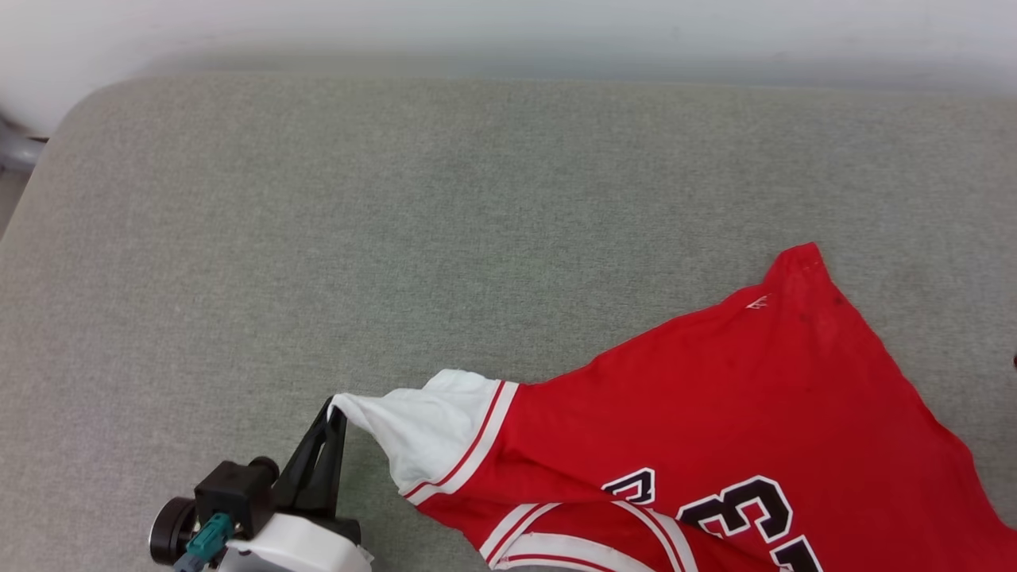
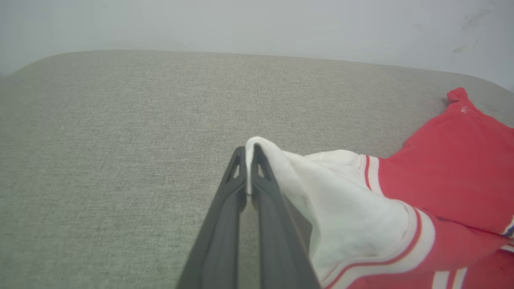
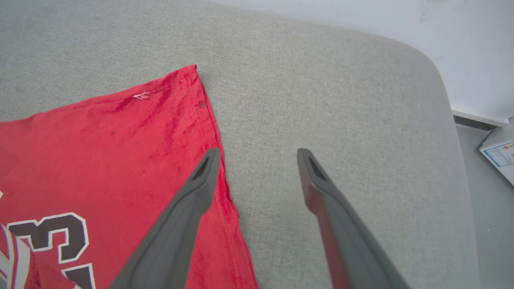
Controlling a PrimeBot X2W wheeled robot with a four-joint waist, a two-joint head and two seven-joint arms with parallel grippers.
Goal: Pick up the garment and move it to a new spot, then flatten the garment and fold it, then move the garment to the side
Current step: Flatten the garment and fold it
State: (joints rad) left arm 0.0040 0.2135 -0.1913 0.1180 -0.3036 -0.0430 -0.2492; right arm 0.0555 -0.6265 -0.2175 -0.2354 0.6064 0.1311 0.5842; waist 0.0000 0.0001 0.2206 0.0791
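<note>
The garment (image 1: pixel 739 405), a red jersey with white sleeves and black numerals, lies spread over the lower right of the grey cushion (image 1: pixel 397 222). My left gripper (image 1: pixel 335 407) is shut on the tip of its white sleeve (image 2: pixel 341 200), which stretches out to the left; the left wrist view has the cloth pinched between the two fingertips (image 2: pixel 249 150). My right gripper (image 3: pixel 259 154) is open above the jersey's right edge (image 3: pixel 219 160), with nothing between its fingers; one finger hangs over the red cloth, the other over bare cushion.
The grey cushion runs back to a pale wall (image 1: pixel 508 32). Its rounded right end drops to a grey floor, where a white paper (image 3: pixel 500 154) lies. Bare cushion extends to the left and behind the jersey.
</note>
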